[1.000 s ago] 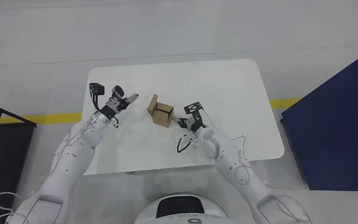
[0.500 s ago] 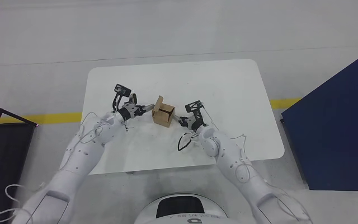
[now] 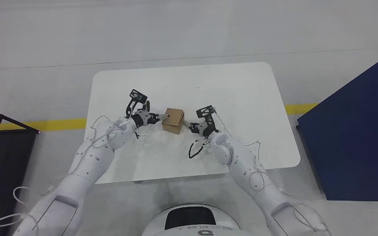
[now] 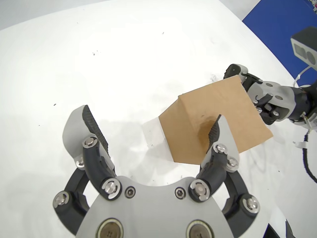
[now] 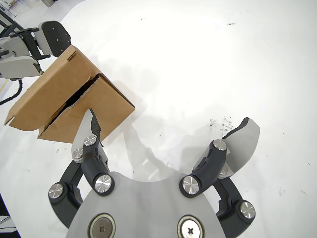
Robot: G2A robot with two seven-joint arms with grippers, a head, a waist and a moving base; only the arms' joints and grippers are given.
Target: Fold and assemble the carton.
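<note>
My left hand (image 4: 152,115) has swung in to the carton (image 4: 223,105), now between it and my right hand (image 5: 168,116); both hands spread, desk (image 3: 236,88) beneath.

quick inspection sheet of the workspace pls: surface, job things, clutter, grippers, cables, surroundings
surface: white table, with small dark scuff marks
job's things: brown carton near the table's middle; its flaps facing the right gripper show a gap between them
clutter: nothing seen
grippers: left gripper open, one finger over the carton's lid; right gripper open, one finger at the flap side
cables: black cable looping on the table by the right wrist
surroundings: grey floor, yellow line, blue panel
</note>
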